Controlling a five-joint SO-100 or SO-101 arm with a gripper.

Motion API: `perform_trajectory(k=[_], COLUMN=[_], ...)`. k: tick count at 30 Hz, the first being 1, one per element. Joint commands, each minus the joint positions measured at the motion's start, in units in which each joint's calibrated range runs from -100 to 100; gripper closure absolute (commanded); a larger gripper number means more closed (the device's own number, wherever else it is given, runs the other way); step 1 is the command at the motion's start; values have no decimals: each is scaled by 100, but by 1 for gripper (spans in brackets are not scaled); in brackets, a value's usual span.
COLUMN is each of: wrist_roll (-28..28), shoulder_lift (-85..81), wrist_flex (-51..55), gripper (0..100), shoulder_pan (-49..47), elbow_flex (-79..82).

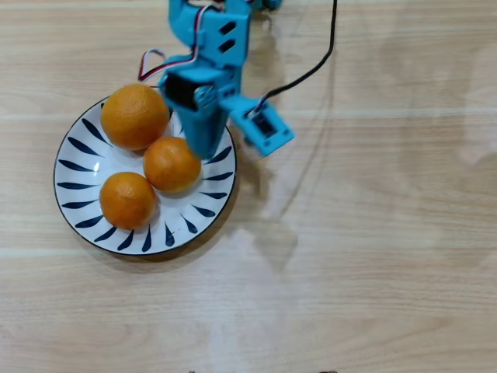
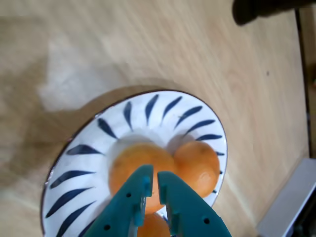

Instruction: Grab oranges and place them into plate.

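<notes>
Plate (image 1: 78,203): round, white, dark blue leaf strokes around the rim, dark edge. Sits on the counter at the left of the overhead view. Also seen in the wrist view (image 2: 163,111), filling the lower middle.

Larger orange (image 1: 135,116): paler, dimpled. Lies in the plate at its upper part in the overhead view, near the rim.

Lower-left orange (image 1: 127,200): smaller, deeper in colour. Lies in the plate toward its lower left in the overhead view, touching or just beside the middle one.

Middle orange (image 1: 172,164): smaller. Lies in the plate right of centre in the overhead view, just beside both other fruits. All three oranges rest inside the plate; none lies on the bare counter.

Claw (image 2: 151,178): teal plastic, two fingers, tips close together with only a narrow gap, holding nothing. In the wrist view it hangs above an orange (image 2: 128,165), a second (image 2: 197,165) to its right, a third partly hidden beneath the fingers. In the overhead view the claw (image 1: 200,149) stands over the plate's upper right rim.

Arm (image 1: 213,39): blue, entering from the top edge in the overhead view.

Black cable (image 1: 322,62): runs from the top edge down to the arm.

Counter (image 1: 373,256): pale wood grain.
</notes>
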Motion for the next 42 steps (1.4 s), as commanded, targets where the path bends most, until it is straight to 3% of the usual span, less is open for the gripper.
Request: perform_trajectory(k=[1, 6, 12, 20, 32, 42], wrist_roll=[321, 556, 1267, 1262, 1256, 1262], shoulder_lift=[-1593, -3055, -5109, -7155, -9217, -9243], wrist_flex=[11, 20, 11, 88, 724, 853], gripper=[98, 98, 98, 98, 98, 98], shoulder_pan=[-327, -585, -996, -1150, -1174, -1577], elbow_flex=[1335, 2947, 4966, 7139, 8741, 8732])
